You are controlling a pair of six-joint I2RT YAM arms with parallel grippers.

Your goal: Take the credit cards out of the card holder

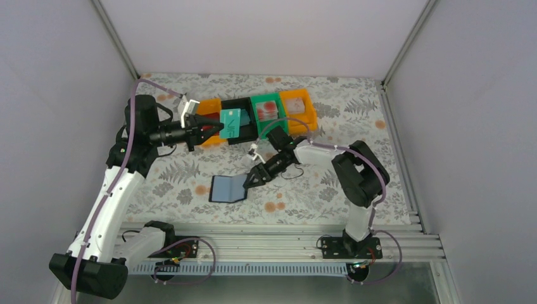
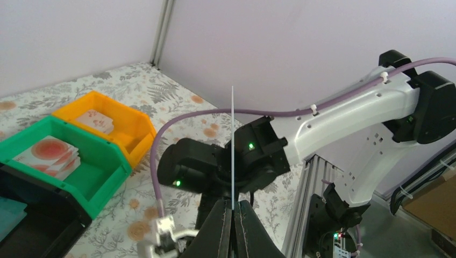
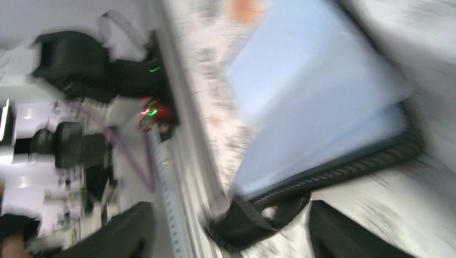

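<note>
Partway through the task. One credit card (image 1: 231, 123) is out: the left tool (image 1: 218, 128) is clamped on it in the upper middle of the top view, holding it in the air over the black bin (image 2: 51, 223). In the left wrist view the card shows edge-on as a thin pale line rising from the closed tips, so the grip is on its lower edge. It has not been put down.

There is a teal flat patch (image 2: 9, 215) in the black bin at the far lower left of the left wrist view. It may be another card already dropped there, but it is cut off by the frame, so I can't confirm.

The card holder (image 1: 227, 189) lies open on the tabletop (image 1: 354, 126), centre of the top view, pale blue inner faces up. The right tool (image 1: 248, 180) is at its right edge. The right wrist view is heavily motion-blurred, but its two dark fingers (image 3: 126, 234) stand well apart at the bottom corners, with the holder's black edge and tab between them. That reads as jaws apart and not gripping.

Left to do: set the held card down, probably in the bin below it. Then check the holder for more. The blurred close view shows layered pale blue faces, but I can't tell whether those are cards in slots or just the lining. My estimate is half done at best.
</note>
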